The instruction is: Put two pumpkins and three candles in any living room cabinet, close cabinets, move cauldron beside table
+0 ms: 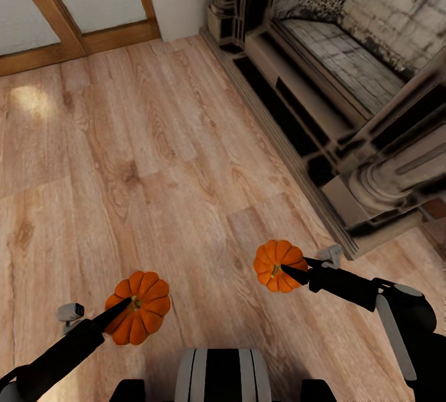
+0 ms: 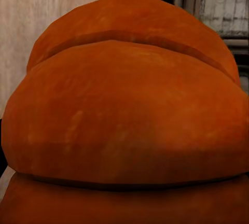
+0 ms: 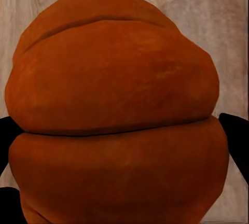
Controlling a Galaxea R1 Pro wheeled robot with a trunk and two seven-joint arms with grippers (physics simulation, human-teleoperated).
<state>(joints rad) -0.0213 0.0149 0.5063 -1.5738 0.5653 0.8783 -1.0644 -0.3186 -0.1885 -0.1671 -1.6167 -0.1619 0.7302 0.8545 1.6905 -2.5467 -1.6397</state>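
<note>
1. The left gripper (image 1: pixel 127 306) holds a bright-orange ribbed round pumpkin (image 1: pixel 138 316) above the pale wooden plank floor (image 1: pixel 155 160), at the near left of the head view; one dark finger lies across the pumpkin's top by the stem, so the jaws look clamped on it, though the second finger is hidden.
2. In the left wrist view the same pumpkin (image 2: pixel 124 115) sits right against the camera, its orange ribs running across the frame.
3. The right gripper (image 1: pixel 291 273) grips a second orange ribbed pumpkin (image 1: pixel 277 264) at the near right, also off the floor.
4. In the right wrist view black fingers (image 3: pixel 236 136) press on both sides of that pumpkin (image 3: pixel 114 105), jaws clamped on it.
5. A brick-and-stone fireplace (image 1: pixel 347 86) with dark mouldings stands at the far right, well apart from both pumpkins.
6. A wood-framed door (image 1: pixel 80 12) stands at the far left.
</note>
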